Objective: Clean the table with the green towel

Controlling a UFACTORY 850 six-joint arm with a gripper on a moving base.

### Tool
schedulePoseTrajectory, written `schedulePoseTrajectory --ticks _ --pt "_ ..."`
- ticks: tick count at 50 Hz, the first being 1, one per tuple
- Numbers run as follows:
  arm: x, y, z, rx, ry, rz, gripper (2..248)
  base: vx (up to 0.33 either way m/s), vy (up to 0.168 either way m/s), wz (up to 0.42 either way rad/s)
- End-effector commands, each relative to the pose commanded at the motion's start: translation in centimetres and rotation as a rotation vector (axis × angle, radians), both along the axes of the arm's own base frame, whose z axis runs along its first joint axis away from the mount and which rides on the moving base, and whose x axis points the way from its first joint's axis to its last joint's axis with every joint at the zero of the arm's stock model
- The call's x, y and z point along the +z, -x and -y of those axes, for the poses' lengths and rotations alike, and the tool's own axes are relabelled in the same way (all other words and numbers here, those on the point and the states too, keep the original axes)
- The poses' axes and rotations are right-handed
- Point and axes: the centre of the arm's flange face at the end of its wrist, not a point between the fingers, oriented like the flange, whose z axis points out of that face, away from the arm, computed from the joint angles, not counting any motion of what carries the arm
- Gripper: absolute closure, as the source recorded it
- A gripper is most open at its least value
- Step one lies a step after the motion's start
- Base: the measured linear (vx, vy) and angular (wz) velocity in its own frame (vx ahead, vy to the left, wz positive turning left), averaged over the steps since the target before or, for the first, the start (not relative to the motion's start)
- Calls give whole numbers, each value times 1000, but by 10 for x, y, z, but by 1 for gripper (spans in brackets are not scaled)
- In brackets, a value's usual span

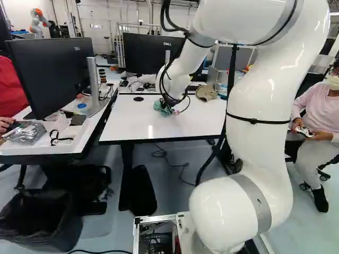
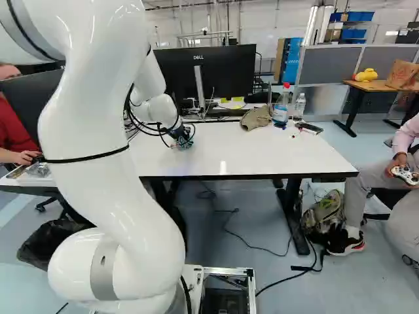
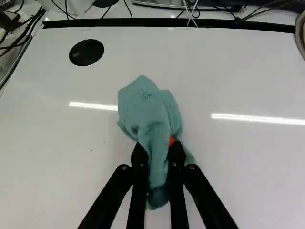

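Note:
At the white table (image 1: 143, 125) in the left base view, my gripper (image 1: 168, 103) is low over the top, left of its middle in the right base view. The green towel (image 1: 160, 107) bunches around its tip. In the wrist view the gripper (image 3: 158, 150) is shut on the green towel (image 3: 147, 107), whose folds pass between both fingers and spread ahead of them. An orange pad (image 3: 171, 141) peeks out beside the cloth. Whether the towel touches the tabletop is hard to tell.
A round black cap (image 3: 86, 52) lies ahead of the gripper. Behind on the table are a tan cap (image 2: 256, 118) and a bottle, with a monitor (image 2: 208, 75) on a separate desk beyond. A side desk with another monitor (image 1: 53, 69) adjoins at the left. Another robot (image 1: 38, 21) stands far back.

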Motion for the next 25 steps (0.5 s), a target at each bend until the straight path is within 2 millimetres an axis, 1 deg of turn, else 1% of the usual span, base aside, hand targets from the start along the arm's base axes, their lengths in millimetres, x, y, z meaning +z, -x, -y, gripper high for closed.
schedulePoseTrajectory --ticks 10,25 --pt "-1 -13 -10 13 -1 8 202 0 0 0" --pt "-1 -15 -34 56 -2 11 202 0 0 0"
